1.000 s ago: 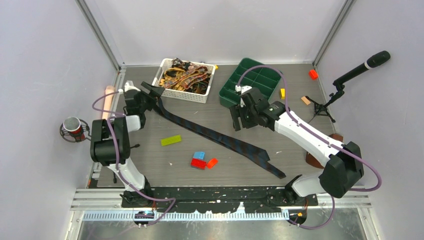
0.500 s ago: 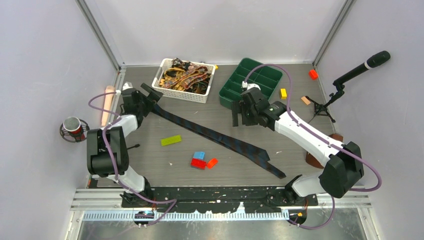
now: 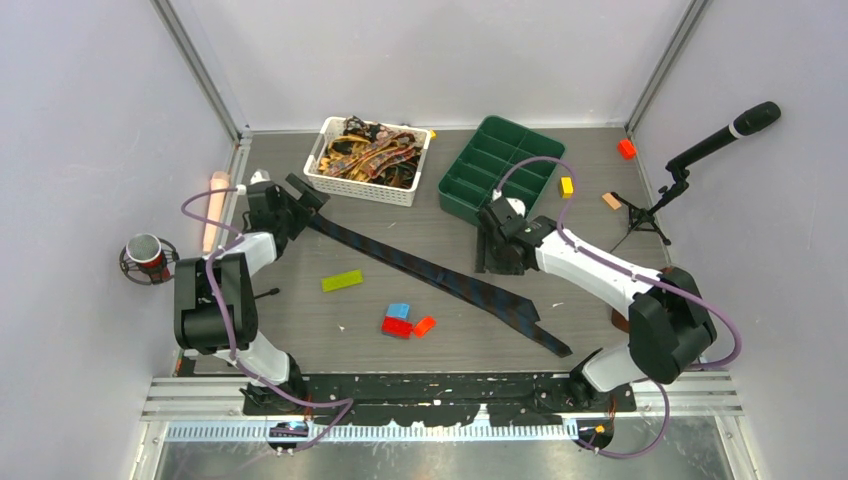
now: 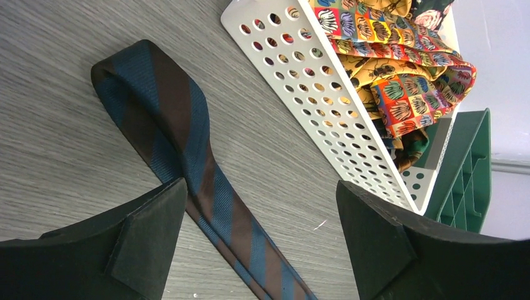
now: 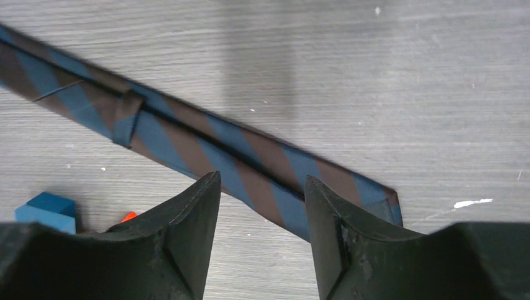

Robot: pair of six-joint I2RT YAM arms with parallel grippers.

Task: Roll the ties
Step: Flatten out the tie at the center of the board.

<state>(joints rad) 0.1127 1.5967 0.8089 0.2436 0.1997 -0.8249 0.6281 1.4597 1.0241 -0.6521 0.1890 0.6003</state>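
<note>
A navy tie (image 3: 430, 268) with brown diagonal stripes lies flat on the table, running from upper left to lower right. My left gripper (image 3: 303, 192) is open and low over its folded end. In the left wrist view the tie (image 4: 212, 194) lies on the wood between the spread fingers (image 4: 144, 244), untouched, around my left gripper (image 4: 259, 231). My right gripper (image 3: 492, 258) is open just above the wide part. In the right wrist view the tie (image 5: 250, 156) crosses ahead of my open gripper (image 5: 262, 212). More patterned ties (image 3: 375, 152) fill the basket.
A white perforated basket (image 3: 365, 191) and a green compartment tray (image 3: 500, 165) stand at the back. Loose bricks lie about: yellow-green (image 3: 342, 281), blue (image 3: 399, 311), red (image 3: 397, 327), orange (image 3: 425, 325). A microphone stand (image 3: 650, 210) is at the right.
My right gripper has come from beside the green tray toward me and down over the tie. My left gripper has shifted slightly toward me near the tie's folded end.
</note>
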